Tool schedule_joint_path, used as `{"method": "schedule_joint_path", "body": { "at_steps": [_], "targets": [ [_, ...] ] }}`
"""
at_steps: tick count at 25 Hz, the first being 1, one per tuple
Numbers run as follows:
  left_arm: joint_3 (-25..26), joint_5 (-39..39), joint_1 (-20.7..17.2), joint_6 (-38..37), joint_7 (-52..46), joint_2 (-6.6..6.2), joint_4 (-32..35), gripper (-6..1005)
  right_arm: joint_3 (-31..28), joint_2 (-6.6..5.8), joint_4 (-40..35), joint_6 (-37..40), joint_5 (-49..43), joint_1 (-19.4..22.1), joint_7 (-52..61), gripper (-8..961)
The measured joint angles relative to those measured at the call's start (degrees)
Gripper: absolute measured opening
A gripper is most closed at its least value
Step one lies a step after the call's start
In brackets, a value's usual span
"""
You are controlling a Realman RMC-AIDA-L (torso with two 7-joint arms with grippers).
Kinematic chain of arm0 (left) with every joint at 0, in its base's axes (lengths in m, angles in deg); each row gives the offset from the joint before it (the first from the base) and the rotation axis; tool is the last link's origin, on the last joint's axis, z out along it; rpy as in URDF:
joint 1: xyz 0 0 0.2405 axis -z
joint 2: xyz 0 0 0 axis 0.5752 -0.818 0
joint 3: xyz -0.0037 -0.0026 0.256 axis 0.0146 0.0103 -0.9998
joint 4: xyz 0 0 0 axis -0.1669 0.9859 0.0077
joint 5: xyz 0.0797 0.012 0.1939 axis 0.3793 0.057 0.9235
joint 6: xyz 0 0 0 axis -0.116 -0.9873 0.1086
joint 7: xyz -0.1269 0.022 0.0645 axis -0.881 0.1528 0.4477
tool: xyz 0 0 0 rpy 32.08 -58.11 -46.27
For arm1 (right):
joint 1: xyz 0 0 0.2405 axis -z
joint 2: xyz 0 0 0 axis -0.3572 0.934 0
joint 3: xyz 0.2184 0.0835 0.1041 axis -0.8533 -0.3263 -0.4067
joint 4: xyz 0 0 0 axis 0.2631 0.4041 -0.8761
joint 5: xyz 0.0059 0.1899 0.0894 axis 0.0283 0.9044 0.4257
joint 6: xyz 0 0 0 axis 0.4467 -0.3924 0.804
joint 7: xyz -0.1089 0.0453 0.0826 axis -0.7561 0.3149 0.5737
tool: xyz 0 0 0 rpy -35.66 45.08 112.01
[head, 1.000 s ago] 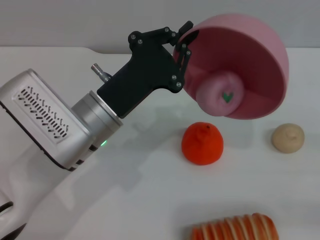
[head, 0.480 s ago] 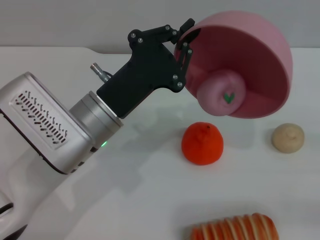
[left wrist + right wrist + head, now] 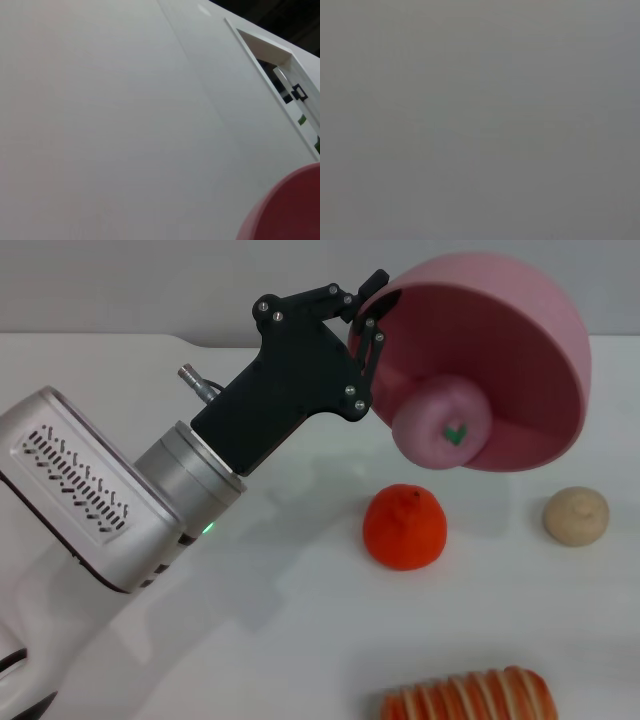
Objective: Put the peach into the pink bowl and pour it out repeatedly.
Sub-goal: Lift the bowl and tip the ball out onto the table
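Table (image 3: 130, 370): white surface under everything, carrying an orange-red fruit (image 3: 404, 526), a beige lumpy ball (image 3: 576, 516) and, at the near edge, a striped red-and-white thing (image 3: 470, 698).
Left arm: mine, reaching in from the near left, lifted well above the table; this arm does the work.
Right arm: not seen in the head view, and its wrist view shows only plain grey, so I judge it parked.
Pink bowl (image 3: 520, 350): held up in the air, tipped steeply so its mouth faces down and toward the head camera; a curved edge of it also shows in the corner of the left wrist view (image 3: 290, 210).
Left gripper (image 3: 371, 322): clenched on the bowl's rim at its left side, one finger outside the wall, the other inside.
Peach (image 3: 442, 424): inside the tipped bowl, resting against the lower rim with its green stem mark facing out; it sits just beside and below my gripper, apart from the fingers, and above the orange-red fruit.
Progress: the peach is in the bowl, so that part is done; I judge this to be mid-pour, with the peach at the lip but not yet out.
Left to do: tip a little more so it rolls onto the table, then reload and pour again.
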Motion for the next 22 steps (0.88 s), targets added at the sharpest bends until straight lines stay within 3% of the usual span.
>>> {"method": "schedule_joint_path", "body": {
  "at_steps": [14,22],
  "targets": [
    [-1.5,-3.2,0.4,-0.5,2.3,0.0,0.0,47,-0.1,-0.02,0.1,-0.6,0.0,-0.5,-1.0,418],
    [-1.4,-3.6,2.1,5.5,-2.9,-0.44,0.5,47,0.0,-0.07,0.1,-1.8,-0.1,-1.0,-1.0,418]
  ]
}}
